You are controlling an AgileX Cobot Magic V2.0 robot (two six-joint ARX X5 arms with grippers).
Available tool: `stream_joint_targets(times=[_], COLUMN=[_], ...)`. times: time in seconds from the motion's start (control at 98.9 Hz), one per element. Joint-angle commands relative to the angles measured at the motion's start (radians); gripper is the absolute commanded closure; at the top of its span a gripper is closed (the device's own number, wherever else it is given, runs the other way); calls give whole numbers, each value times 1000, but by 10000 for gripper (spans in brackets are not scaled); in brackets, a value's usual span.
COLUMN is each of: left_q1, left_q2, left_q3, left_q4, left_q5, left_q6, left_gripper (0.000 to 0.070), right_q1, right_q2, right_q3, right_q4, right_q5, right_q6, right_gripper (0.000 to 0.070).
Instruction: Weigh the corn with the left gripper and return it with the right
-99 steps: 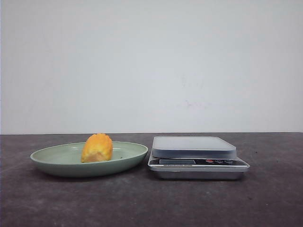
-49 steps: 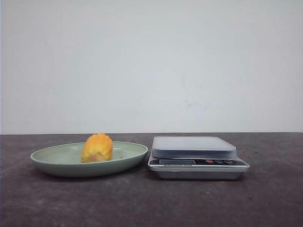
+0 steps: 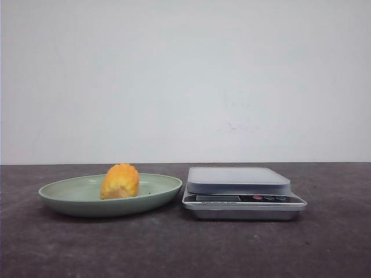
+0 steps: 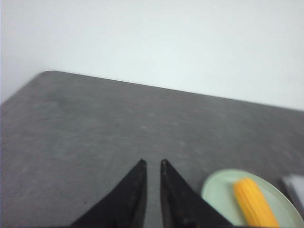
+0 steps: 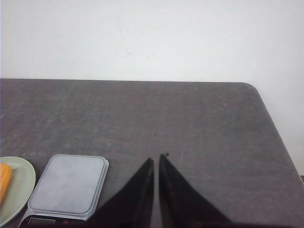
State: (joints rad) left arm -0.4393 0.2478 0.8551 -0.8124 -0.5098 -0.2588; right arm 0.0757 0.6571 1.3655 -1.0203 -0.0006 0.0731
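Note:
The corn (image 3: 119, 181), a stubby yellow-orange cob piece, lies in the pale green plate (image 3: 64, 195) at the left of the table. The silver scale (image 3: 237, 179) stands just right of the plate, its platform bare. My left gripper (image 4: 152, 162) hangs over bare table, off to one side of the plate (image 4: 218, 187) and corn (image 4: 255, 202), its jaws slightly parted and empty. My right gripper (image 5: 156, 157) hangs beside the scale (image 5: 69, 183), jaws together and empty; the plate (image 5: 23, 180) and corn (image 5: 4, 180) show at the edge. Neither gripper shows in the front view.
The dark grey table (image 3: 185, 249) ends at a white wall behind. A rounded table corner (image 4: 47, 72) shows in the left wrist view and another corner (image 5: 251, 85) in the right wrist view.
The front view has shifted very slightly to the right. The corn, plate and scale keep their places.

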Motion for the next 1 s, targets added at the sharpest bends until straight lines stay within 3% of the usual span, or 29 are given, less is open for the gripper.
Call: stream_joint_targets(times=[0.0, 0.131, 0.263, 0.566, 0.991], left_q1=[79, 213, 304, 400, 446], left_q2=[-24, -87, -144, -245, -245], left_q3=[-78, -296, -505, -793, -842], left_q4=[121, 379, 541, 668, 625], left_q5=[105, 335, 454, 464, 467], left_q6=[35, 88, 86, 82, 135], left_gripper=[685, 685, 684, 685, 685], right_q1=[0, 0, 0, 0, 0], right_q2=[7, 7, 7, 7, 7], right_q3=[15, 15, 15, 15, 15], right_q4=[10, 10, 10, 10, 10], right_q5=[1, 1, 1, 1, 1], right_q6=[-2, -2, -2, -2, -2], right_gripper=[690, 690, 690, 690, 690])
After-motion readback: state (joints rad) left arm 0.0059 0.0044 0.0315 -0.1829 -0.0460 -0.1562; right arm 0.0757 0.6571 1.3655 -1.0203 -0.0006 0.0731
